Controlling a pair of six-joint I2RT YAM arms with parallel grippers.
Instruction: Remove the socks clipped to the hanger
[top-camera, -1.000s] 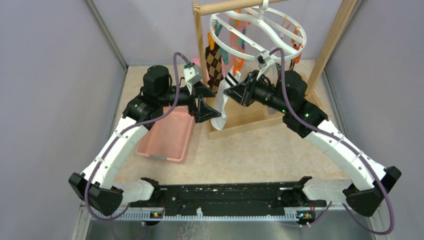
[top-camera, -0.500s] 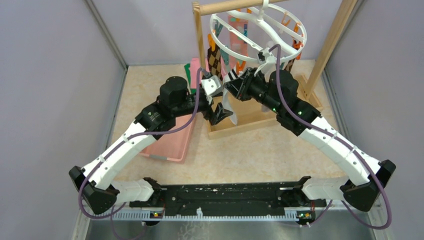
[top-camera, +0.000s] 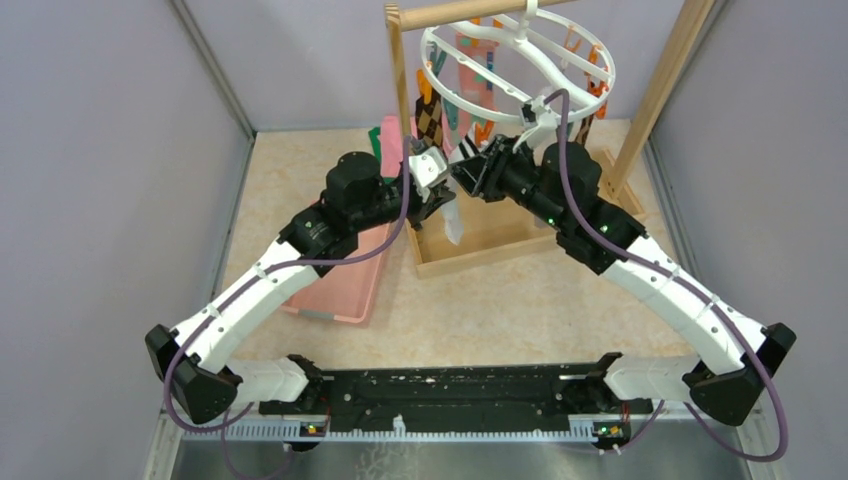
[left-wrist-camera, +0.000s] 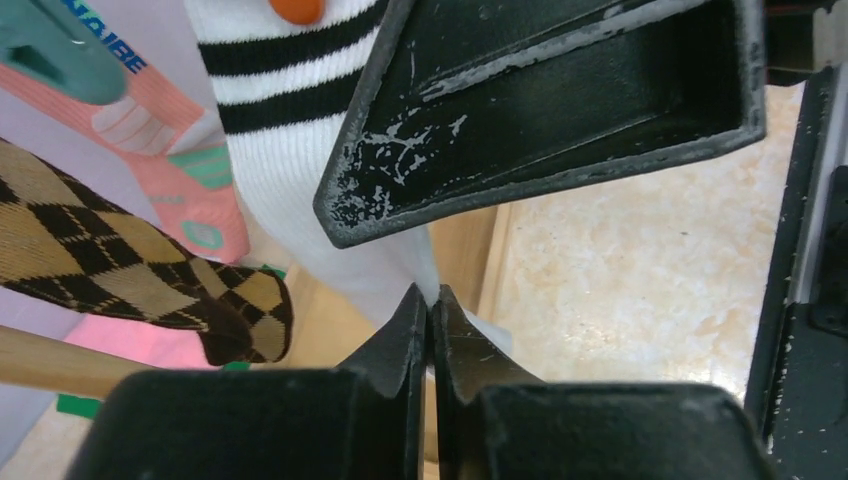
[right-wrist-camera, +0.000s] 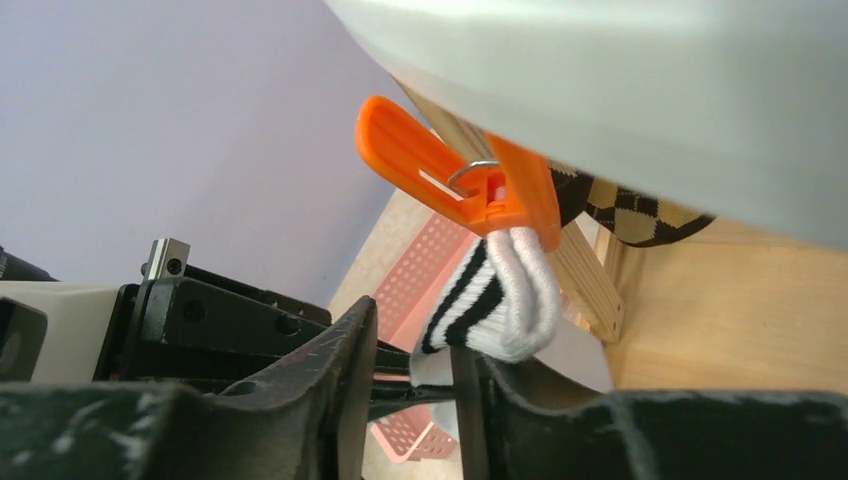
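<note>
The white hanger (top-camera: 428, 68) hangs from the wooden rack with several socks on its clips. An orange clip (right-wrist-camera: 460, 180) holds a white sock by its black-striped cuff (right-wrist-camera: 505, 300). My left gripper (left-wrist-camera: 430, 292) is shut on the lower part of this white sock (left-wrist-camera: 285, 170), with fabric pinched between its fingertips. My right gripper (right-wrist-camera: 415, 330) is open just below the clip; the cuff is between the jaws. A brown argyle sock (left-wrist-camera: 110, 270) and a pink sock (left-wrist-camera: 180, 180) hang to the left. In the top view both grippers (top-camera: 440, 200) (top-camera: 468, 170) meet under the ring.
The wooden rack (top-camera: 660, 90) stands on a wooden base (top-camera: 490, 250) at the back. A pink perforated basket (top-camera: 340, 275) lies to the left under my left arm. Folded pink and green cloths (top-camera: 385, 145) lie behind it. Grey walls close both sides.
My left arm swung right to the white sock and its jaws closed on the lower fabric. My right gripper moved to the striped cuff under the clip and its jaws parted.
</note>
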